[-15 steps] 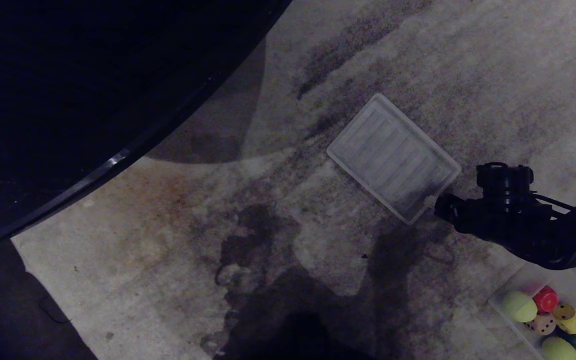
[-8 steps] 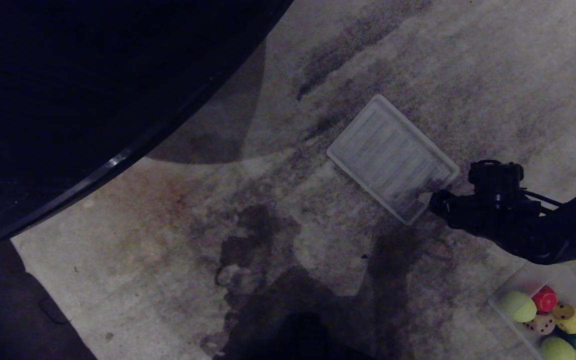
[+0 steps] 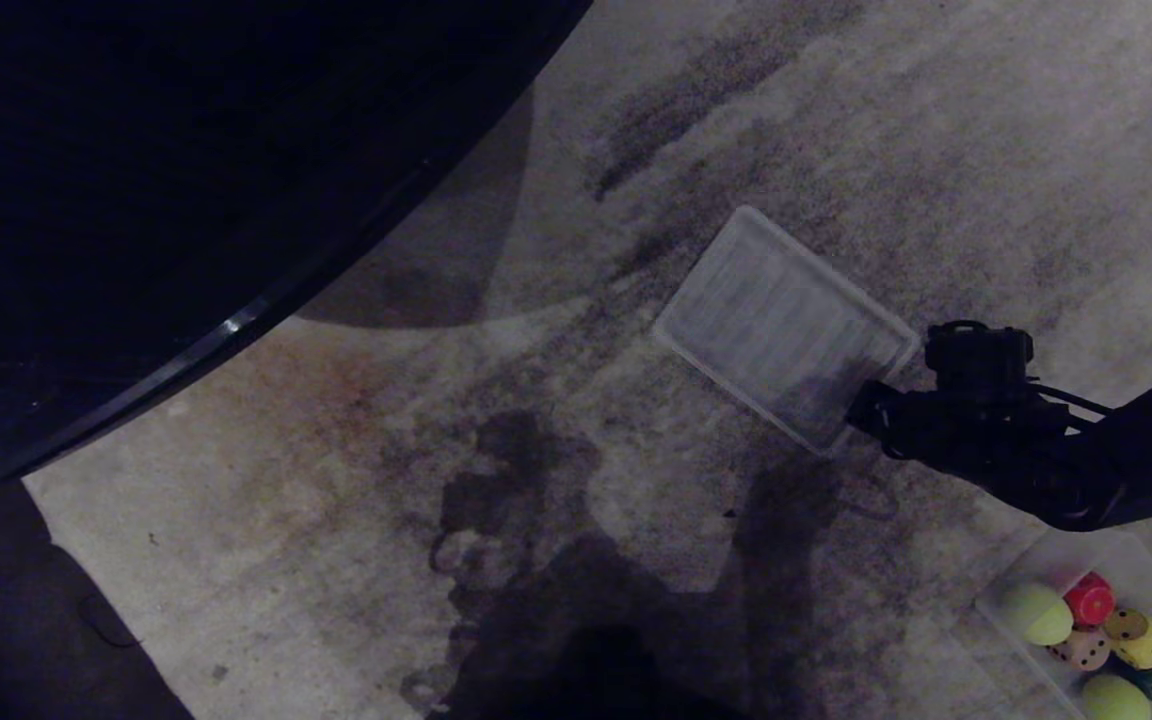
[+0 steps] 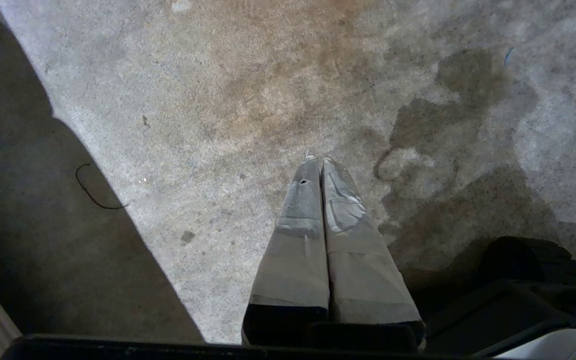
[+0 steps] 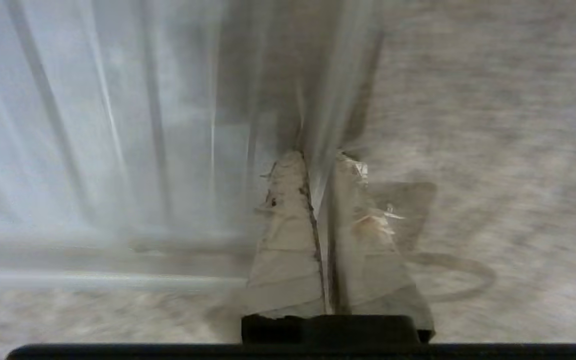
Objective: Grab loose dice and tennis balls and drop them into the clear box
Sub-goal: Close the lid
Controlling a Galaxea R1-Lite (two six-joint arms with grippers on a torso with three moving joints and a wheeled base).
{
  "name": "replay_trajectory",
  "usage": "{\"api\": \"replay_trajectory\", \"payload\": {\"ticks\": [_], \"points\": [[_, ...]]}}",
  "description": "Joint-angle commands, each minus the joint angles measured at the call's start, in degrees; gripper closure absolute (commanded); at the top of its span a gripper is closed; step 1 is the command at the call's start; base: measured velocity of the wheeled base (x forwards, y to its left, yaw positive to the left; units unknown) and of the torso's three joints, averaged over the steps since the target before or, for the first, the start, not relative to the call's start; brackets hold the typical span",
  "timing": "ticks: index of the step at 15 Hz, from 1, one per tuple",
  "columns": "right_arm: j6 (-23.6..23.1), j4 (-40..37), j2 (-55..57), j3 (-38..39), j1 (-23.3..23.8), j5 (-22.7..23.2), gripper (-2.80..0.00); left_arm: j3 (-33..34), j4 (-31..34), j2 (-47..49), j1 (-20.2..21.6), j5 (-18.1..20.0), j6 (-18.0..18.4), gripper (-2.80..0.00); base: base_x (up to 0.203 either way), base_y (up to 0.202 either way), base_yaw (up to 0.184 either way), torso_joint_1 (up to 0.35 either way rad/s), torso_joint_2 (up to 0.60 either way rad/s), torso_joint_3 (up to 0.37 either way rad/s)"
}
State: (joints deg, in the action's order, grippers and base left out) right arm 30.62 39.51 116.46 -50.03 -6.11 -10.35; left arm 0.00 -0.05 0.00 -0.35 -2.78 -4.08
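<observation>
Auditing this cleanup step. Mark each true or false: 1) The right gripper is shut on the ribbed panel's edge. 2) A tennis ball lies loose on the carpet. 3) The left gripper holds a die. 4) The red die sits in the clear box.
1) True: the right gripper pinches the edge of the ribbed panel.
2) False: both tennis balls lie in the clear box.
3) False: the left gripper is shut and empty above the carpet.
4) True: the red die is inside.
</observation>
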Motion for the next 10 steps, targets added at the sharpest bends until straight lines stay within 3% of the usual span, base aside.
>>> {"api": "replay_trajectory", "payload": {"ticks": [1,5,10], "points": [[0.38,-0.08,0.17,0.11,-0.57,-1.66,0.00,0.09,-0.04,0.09,0.00,-0.03,-0.06,0.00,0.000,0.000,0.000,0.000,0.00,0.000],[0.17,-0.34,-5.57,3.02,-0.66,-1.69,0.00,0.09,-0.04,0.09,0.00,-0.03,-0.06,0.00,0.000,0.000,0.000,0.000,0.00,0.000],[-5.38,-6.81,-26.45,12.53,-0.47,-1.39,0.00,0.09,-0.04,0.09,0.00,-0.03,-0.06,0.00,0.000,0.000,0.000,0.000,0.00,0.000]]}}
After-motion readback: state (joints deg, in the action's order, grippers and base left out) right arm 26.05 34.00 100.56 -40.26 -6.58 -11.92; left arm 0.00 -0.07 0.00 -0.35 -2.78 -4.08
